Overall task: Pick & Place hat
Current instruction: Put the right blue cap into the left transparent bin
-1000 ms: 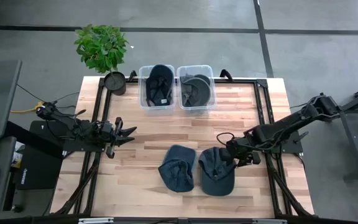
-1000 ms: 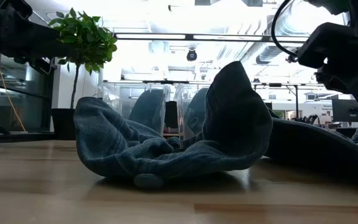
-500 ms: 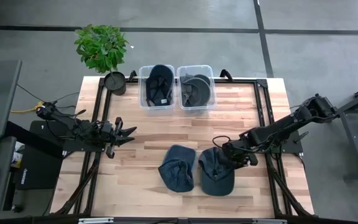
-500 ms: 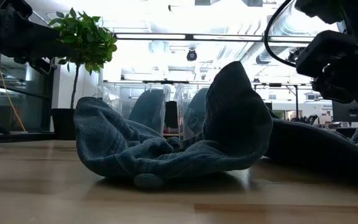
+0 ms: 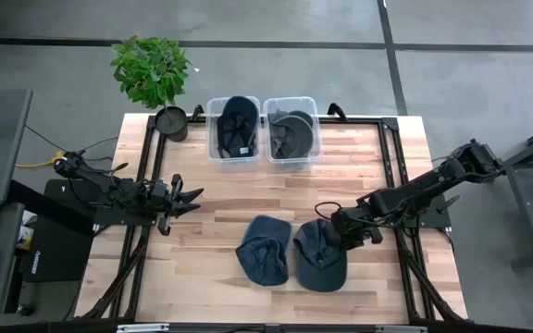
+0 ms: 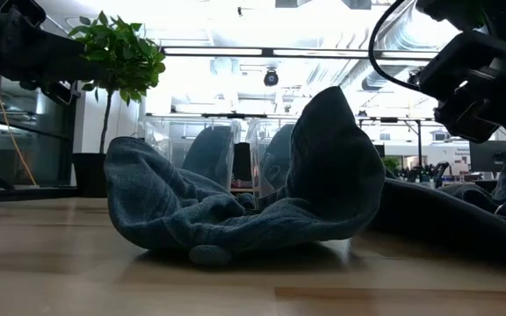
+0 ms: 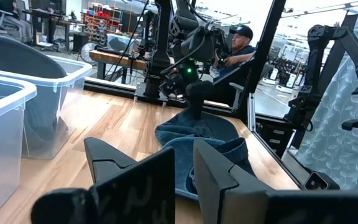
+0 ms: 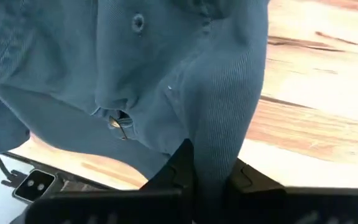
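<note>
Two blue-grey hats lie near the table's front edge: the left hat crumpled with one side standing up, and the right hat beside it. My right gripper is at the right hat's far right edge, shut on its cloth. My left gripper waits shut above the table's left side, clear of both hats. My right gripper pinches a raised fold of the right hat's cloth between its two fingers, at the hat's far right edge. It comes from the table's right, slanting down. The rest of the hat lies on the table.
Two clear bins, each with a dark hat inside, stand side by side at the far edge. A potted plant stands at the far left corner. Bare wood lies between the bins and the hats.
My right gripper has stayed at the right hat's far edge and shut on its cloth. The hat has been nudged slightly left. The left hat has stayed where it was.
</note>
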Controlling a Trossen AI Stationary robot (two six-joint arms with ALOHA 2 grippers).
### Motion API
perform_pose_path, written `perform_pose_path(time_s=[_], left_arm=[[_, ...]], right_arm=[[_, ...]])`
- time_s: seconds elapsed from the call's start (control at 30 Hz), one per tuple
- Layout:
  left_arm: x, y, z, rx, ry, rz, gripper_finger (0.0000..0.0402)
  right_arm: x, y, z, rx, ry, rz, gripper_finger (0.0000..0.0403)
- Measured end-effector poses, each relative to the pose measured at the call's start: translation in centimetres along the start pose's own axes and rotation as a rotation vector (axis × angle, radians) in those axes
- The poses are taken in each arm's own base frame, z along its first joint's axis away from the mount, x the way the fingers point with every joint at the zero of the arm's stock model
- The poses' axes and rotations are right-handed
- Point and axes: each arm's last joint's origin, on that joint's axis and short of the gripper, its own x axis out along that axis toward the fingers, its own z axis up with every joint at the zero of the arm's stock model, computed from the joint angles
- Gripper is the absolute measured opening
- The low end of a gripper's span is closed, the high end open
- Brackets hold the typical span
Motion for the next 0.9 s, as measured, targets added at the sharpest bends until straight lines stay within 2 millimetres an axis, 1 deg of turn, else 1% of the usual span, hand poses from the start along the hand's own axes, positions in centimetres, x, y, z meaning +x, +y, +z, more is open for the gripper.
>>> perform_pose_path(time_s=[0.13,0.3,0.4,0.53,0.67,0.77,0.83,0.9], left_arm=[[0.0,0.0,0.0,0.000,0.000,0.000,0.0000],[0.0,0.0,0.0,0.000,0.000,0.000,0.0000],[0.0,0.0,0.0,0.000,0.000,0.000,0.0000],[0.0,0.0,0.0,0.000,0.000,0.000,0.0000],[0.0,0.0,0.0,0.000,0.000,0.000,0.0000],[0.0,0.0,0.0,0.000,0.000,0.000,0.0000],[0.0,0.0,0.0,0.000,0.000,0.000,0.0000],[0.0,0.0,0.0,0.000,0.000,0.000,0.0000]], right_arm=[[-0.6,0.1,-0.1,-0.033,-0.044,0.032,0.0012],[-3.3,0.4,-0.5,-0.063,-0.151,0.072,0.0012],[-5.7,0.5,-0.8,-0.085,-0.228,0.089,0.0012],[-9.5,0.4,-1.5,-0.133,-0.351,0.092,0.0012],[-13.7,0.4,-1.8,-0.220,-0.562,0.100,0.0012],[-16.6,0.9,-1.6,-0.305,-0.742,0.120,0.0012],[-18.1,1.4,-1.4,-0.370,-0.840,0.119,0.0012],[-19.2,1.9,-1.0,-0.440,-0.919,0.086,0.0012]])
